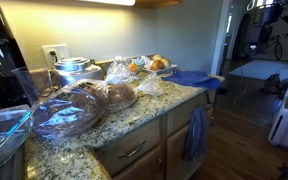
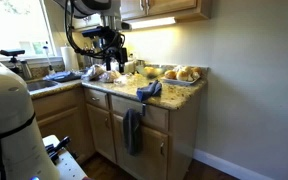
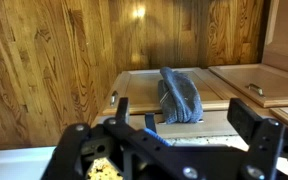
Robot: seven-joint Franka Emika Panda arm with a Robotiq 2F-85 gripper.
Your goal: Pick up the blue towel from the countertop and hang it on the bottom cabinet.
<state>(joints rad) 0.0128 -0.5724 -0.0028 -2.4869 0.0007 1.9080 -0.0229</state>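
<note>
**Reach stage: blue towel not yet gripped**

Claw (image 2: 114, 58) hangs out in front of the counter (image 1: 119, 122) at left, and the wrist view shows its jaws wide and empty. Below and to the right, a slate-blue towel (image 2: 132, 130) drapes down the bottom cabinet (image 2: 106, 128). Further right, the blue towel (image 2: 149, 90) lies bunched at the counter's front edge. Its long axis seems to run up-right, away from that edge. Next, I judge, the claw must travel right, descend, and pinch a raised fold.
</note>
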